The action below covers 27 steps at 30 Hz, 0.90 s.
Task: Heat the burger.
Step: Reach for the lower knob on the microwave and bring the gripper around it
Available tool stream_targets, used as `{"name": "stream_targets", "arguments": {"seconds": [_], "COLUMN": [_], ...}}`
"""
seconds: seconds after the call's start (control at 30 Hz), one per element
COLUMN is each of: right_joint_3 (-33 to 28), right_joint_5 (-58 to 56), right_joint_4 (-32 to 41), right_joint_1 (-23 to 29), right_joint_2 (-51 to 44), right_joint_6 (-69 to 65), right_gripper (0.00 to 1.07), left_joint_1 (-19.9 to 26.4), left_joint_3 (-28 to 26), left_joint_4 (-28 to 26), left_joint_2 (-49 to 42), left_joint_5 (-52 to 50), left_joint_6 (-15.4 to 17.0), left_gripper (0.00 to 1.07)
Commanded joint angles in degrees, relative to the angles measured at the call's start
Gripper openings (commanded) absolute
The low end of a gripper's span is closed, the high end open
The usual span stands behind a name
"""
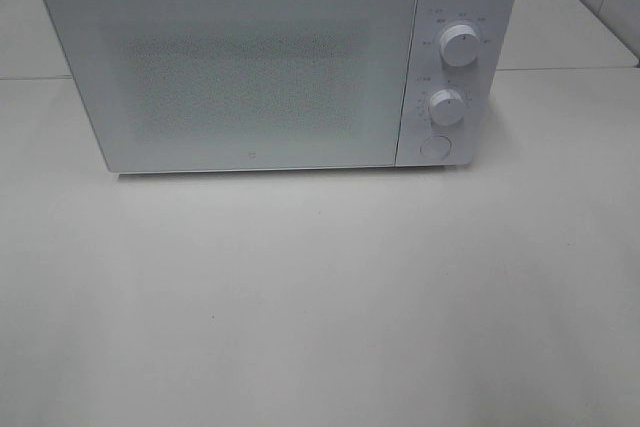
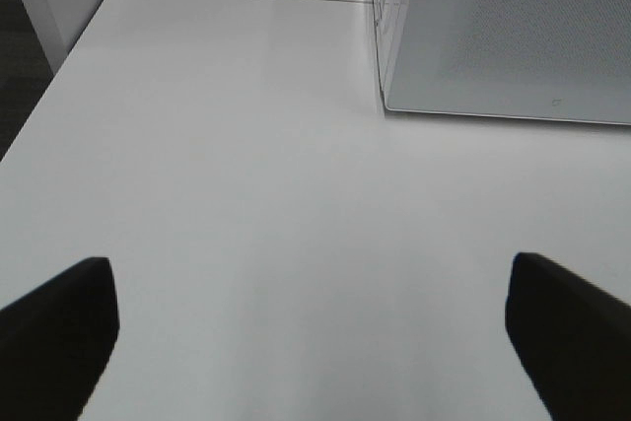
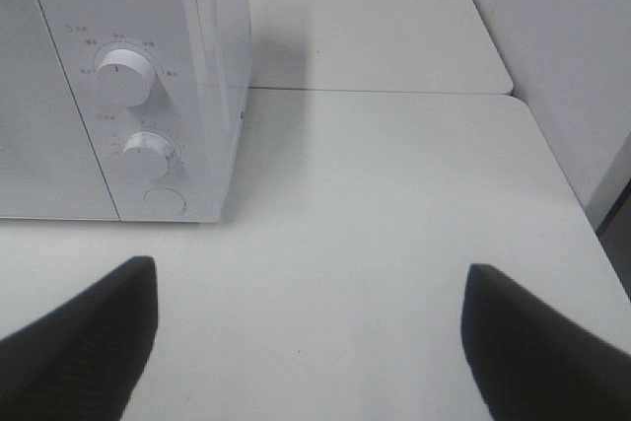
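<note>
Door shut on the microwave (image 1: 250, 67) at the table's (image 1: 320, 297) far side. No burger in sight; it may be inside, I can't tell. Left gripper (image 2: 308, 278) and right gripper (image 3: 311, 278) hover near, both spread wide and empty, probably keeping clear of the door.

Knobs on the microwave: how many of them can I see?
2. Both are on the right side of the microwave: the upper knob and, just below it, the lower knob, which sits above a round button. None seems hidden.
</note>
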<state>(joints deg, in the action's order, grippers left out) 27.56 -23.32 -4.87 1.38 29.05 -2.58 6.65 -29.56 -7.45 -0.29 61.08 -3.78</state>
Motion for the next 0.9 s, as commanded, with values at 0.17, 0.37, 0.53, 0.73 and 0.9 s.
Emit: {"name": "stream_targets", "arguments": {"seconds": [0.17, 0.37, 0.53, 0.73, 0.9], "right_joint_3": [-4.47, -6.53, -9.17, -9.17, -9.17], "right_joint_5": [14.9, 23.66, 38.16, 46.12, 55.29], "right_joint_4": [0.0, 0.0, 0.0, 0.0, 0.0], "right_joint_1": [-0.17, -0.17, -0.17, -0.17, -0.11], "right_joint_2": [7.28, 11.12, 19.02, 27.33, 34.95], "right_joint_6": [0.4, 0.4, 0.4, 0.4, 0.46], "right_gripper": [0.76, 0.76, 0.76, 0.76, 0.76], "left_joint_1": [-0.17, -0.17, -0.17, -0.17, -0.17], "left_joint_3": [0.06, 0.06, 0.06, 0.06, 0.06], "left_joint_4": [0.11, 0.11, 0.11, 0.11, 0.11], "left_joint_2": [-0.63, -0.63, -0.63, -0.63, -0.63], "left_joint_5": [0.11, 0.11, 0.11, 0.11, 0.11], "left_joint_6": [0.46, 0.46, 0.46, 0.46, 0.46], "left_gripper": [1.0, 1.0, 1.0, 1.0, 1.0]}}
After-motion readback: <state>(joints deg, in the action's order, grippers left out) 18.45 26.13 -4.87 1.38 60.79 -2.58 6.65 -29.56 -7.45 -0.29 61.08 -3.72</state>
